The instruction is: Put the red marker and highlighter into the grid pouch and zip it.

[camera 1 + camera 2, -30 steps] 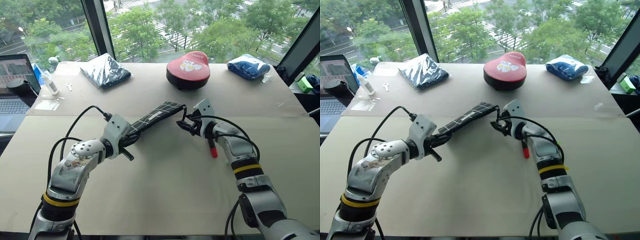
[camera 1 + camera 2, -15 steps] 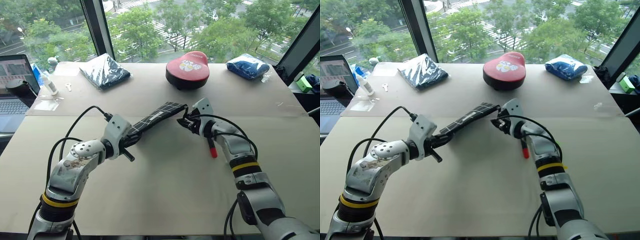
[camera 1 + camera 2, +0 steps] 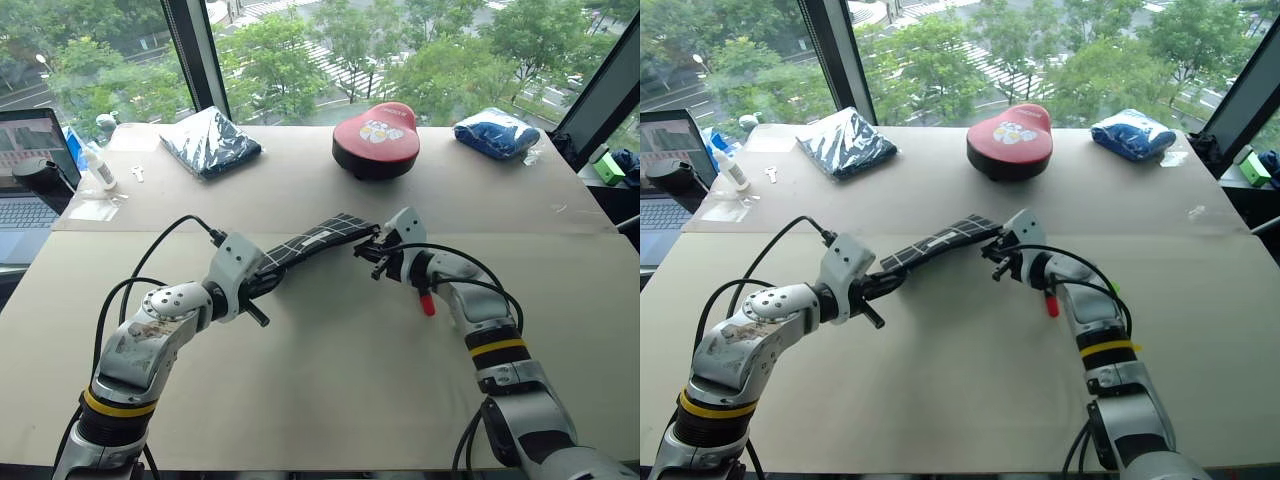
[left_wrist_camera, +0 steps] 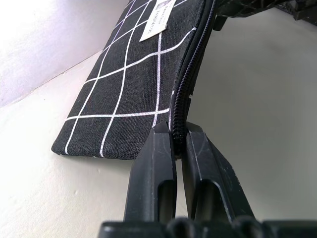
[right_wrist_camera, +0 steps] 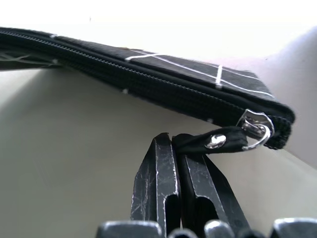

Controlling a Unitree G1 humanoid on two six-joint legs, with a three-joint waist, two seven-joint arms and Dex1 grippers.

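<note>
Grid pouch [image 3: 312, 241] spans both: left gripper [image 4: 178, 144] pinches zipper edge, right gripper [image 5: 176, 148] pinches pull tab (both clenched).

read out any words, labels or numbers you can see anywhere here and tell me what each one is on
Nothing can be read for certain.
White label on the grid pouch: small dark print, too blurred to read.
Red dome case: a pale picture patch with a line of lettering, too small to read.
Laptop screen: too small to read.

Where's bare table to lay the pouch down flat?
The wide near strip of table between both arms is bare. Crowded: the far edge with red case and blue bundles, and beside the right forearm, where the red marker lies.
</note>
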